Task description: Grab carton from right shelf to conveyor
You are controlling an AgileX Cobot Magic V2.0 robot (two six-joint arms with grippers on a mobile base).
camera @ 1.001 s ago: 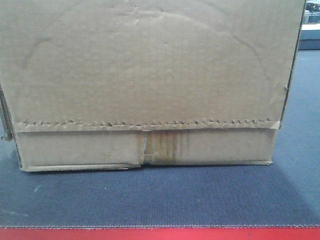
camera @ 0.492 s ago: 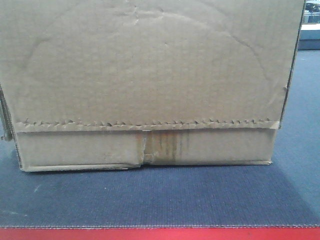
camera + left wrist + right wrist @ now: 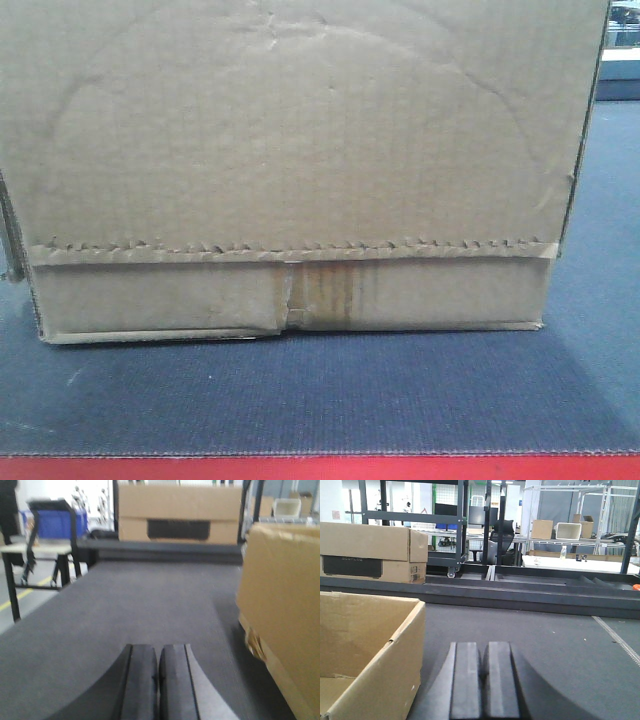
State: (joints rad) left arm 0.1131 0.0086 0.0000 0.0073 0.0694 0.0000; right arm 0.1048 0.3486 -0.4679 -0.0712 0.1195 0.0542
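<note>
Our left gripper [image 3: 158,680] and right gripper [image 3: 484,680] both sit pressed together and empty at the bottom of their views, the large brown cardboard carton [image 3: 290,170] resting on the dark grey-blue woven conveyor belt [image 3: 320,395], so we judge a careless withdrawal could nudge it askew.

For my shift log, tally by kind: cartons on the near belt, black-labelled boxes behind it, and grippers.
Carton: 1
Black-labelled box: 1
Grippers: 2, left and right, jaws shut
Total: 4
</note>
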